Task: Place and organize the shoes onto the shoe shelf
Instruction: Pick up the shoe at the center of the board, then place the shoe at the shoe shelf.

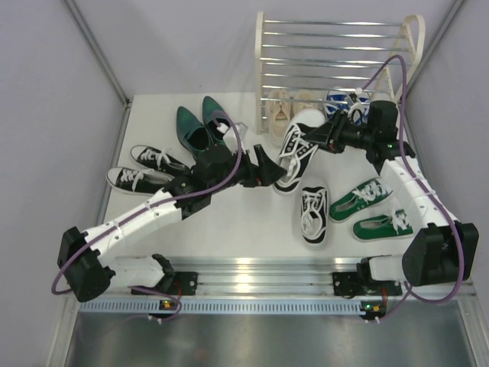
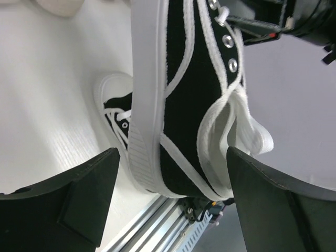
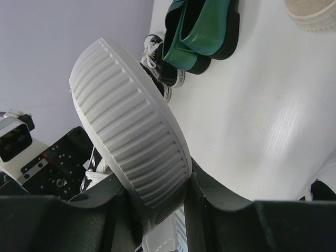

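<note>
A black-and-white sneaker (image 1: pixel 294 155) hangs in the air between both arms, in front of the shoe shelf (image 1: pixel 336 46). My right gripper (image 1: pixel 322 138) is shut on its toe end; the ribbed white sole (image 3: pixel 126 131) is pinched between the jaws (image 3: pixel 157 202). My left gripper (image 1: pixel 265 170) stands open around the heel (image 2: pixel 184 105), its fingers (image 2: pixel 68 199) apart from the shoe on both sides. Its mate (image 1: pixel 313 215) lies on the table below. Beige lace-ups (image 1: pixel 279 107) and a blue sneaker (image 1: pixel 340 99) sit at the shelf's bottom.
Dark green dress shoes (image 1: pixel 195 126) lie behind the left arm, and another black-and-white pair (image 1: pixel 145 170) at the table's left. Two green sneakers (image 1: pixel 374 212) lie under the right arm. The shelf's upper chrome bars hold nothing.
</note>
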You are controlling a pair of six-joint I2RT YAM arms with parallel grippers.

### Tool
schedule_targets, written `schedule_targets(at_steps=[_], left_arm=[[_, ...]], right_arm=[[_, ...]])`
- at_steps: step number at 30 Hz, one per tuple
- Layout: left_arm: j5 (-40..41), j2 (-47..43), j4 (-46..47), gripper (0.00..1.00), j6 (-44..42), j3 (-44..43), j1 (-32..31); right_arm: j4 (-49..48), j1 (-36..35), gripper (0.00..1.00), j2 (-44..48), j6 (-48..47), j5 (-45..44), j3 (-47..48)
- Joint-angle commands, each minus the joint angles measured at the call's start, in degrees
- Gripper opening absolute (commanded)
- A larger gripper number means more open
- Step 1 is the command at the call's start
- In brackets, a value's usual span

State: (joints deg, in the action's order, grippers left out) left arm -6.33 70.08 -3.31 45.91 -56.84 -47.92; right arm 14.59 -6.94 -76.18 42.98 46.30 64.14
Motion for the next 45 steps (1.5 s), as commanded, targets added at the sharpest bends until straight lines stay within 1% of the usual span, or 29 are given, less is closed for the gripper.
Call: schedule_targets(at_steps=[1,6,9,10,11,12,14,16,17,19,20,21,23,24,25,26,27,28,29,30,31,32,33,34,35,37,38,41,45], left_arm=[[3.59,-2.67,6.74,0.87,0.85,0.24,0.02],[5.71,-1.27,7.00,0.83,-2.93,-1.95,-0.07],[5.71,1.54,6.91,0.72,-5.82,-4.49,-0.42],[5.63,2.33,6.57,0.65,-8.01,-5.38,-0.68],[5.62,3.90,5.43,0.61,-9.16,-6.08,-1.03],[5.71,4.70,4.46,0.61,-10.22,-7.13,-1.73],[9.04,6.37,1.57,0.56,-13.21,-9.42,-3.22],[10.10,7.17,0.85,0.51,-15.32,-10.66,-3.93],[10.45,7.61,0.42,0.46,-15.93,-10.92,-4.28],[11.07,8.14,-0.29,0.42,-17.60,-11.54,-4.55],[11.25,8.57,-0.64,0.31,-18.04,-11.71,-4.64],[11.42,8.84,-1.17,0.25,-18.57,-11.89,-4.72],[12.12,9.02,-1.35,0.01,-19.54,-11.98,-4.64],[12.82,9.02,-1.35,0.00,-19.54,-11.89,-4.64],[15.01,8.84,-1.35,0.00,-19.37,-11.80,-4.64],[16.42,8.58,-1.52,0.00,-18.85,-11.98,-4.55],[18.26,8.58,-2.13,0.00,-16.93,-12.15,-4.46],[20.02,8.06,-2.92,0.00,-16.12,-12.16,-4.20],[20.04,7.96,-3.02,0.00,-15.25,-12.16,-3.07],[19.86,7.70,-3.10,0.00,-13.50,-12.24,-2.19],[18.99,7.26,-2.93,0.00,-12.61,-12.24,-1.31],[18.46,7.17,-2.75,0.00,-11.73,-12.33,0.53],[17.76,7.08,-2.58,0.00,-10.24,-12.59,1.51],[17.06,7.34,-2.40,0.00,-9.70,-12.68,2.56],[15.66,7.61,-1.62,0.00,-9.35,-12.94,4.31],[14.94,9.01,-0.74,0.00,-9.26,-14.25,5.64],[14.24,9.80,-0.21,0.00,-9.35,-14.96,6.60],[13.71,13.93,-0.03,0.00,-9.17,-19.26,8.28],[17.66,19.73,-1.78,0.00,-8.47,-26.91,8.72]], right_arm=[[-6.42,0.00,0.00,2.53,5.97,0.28,0.55],[-6.33,-0.44,0.00,3.23,5.36,-1.39,-0.50],[-7.29,-0.53,0.00,3.76,6.85,-2.18,-1.30],[-7.99,-0.53,0.00,3.76,7.20,-2.62,-1.47],[-8.26,-0.62,0.00,3.93,7.55,-2.71,-1.65],[-8.17,-0.53,0.00,4.11,7.64,-3.15,-1.65],[-8.35,-0.53,0.00,4.20,7.64,-3.15,-1.74],[-8.17,-0.53,0.00,4.37,7.73,-3.41,-2.09],[-8.35,-0.62,0.00,4.55,7.91,-3.50,-2.18],[-8.61,-0.53,0.00,4.55,8.26,-3.50,-2.70],[-8.79,-0.53,0.00,4.55,8.26,-3.41,-2.79],[-8.96,-0.53,0.00,4.55,8.35,-3.41,-2.88],[-9.31,-0.53,0.00,4.55,8.00,-3.41,-3.14],[-9.40,-0.53,0.00,4.46,7.56,-3.07,-3.23],[-9.49,-0.62,0.02,4.46,7.03,-2.80,-3.14],[-9.67,-0.53,0.08,4.55,4.24,-2.45,-2.88],[-8.88,-0.53,0.18,4.55,1.61,-1.58,-2.44],[-7.40,-0.44,0.43,4.64,-2.34,-1.22,-0.26],[-4.86,-0.36,0.55,5.16,-10.99,-1.39,1.06],[-0.66,-0.27,0.67,5.34,-14.99,-2.26,2.38],[1.30,0.08,0.85,5.78,-18.69,-2.01,4.31],[2.62,1.13,0.92,6.65,-24.73,-2.09,4.94],[4.81,1.83,0.99,7.18,-27.22,-2.27,5.38],[5.97,2.62,0.99,7.62,-29.77,-1.92,6.08],[6.93,4.46,0.99,8.76,-34.50,-1.40,6.26],[9.65,6.32,1.00,9.91,-38.92,0.62,6.00],[10.36,9.46,1.00,11.22,-41.90,1.41,5.65],[11.51,13.16,0.99,14.20,-46.31,3.35,3.37],[12.13,16.25,0.99,17.47,-47.55,3.97,0.29]])
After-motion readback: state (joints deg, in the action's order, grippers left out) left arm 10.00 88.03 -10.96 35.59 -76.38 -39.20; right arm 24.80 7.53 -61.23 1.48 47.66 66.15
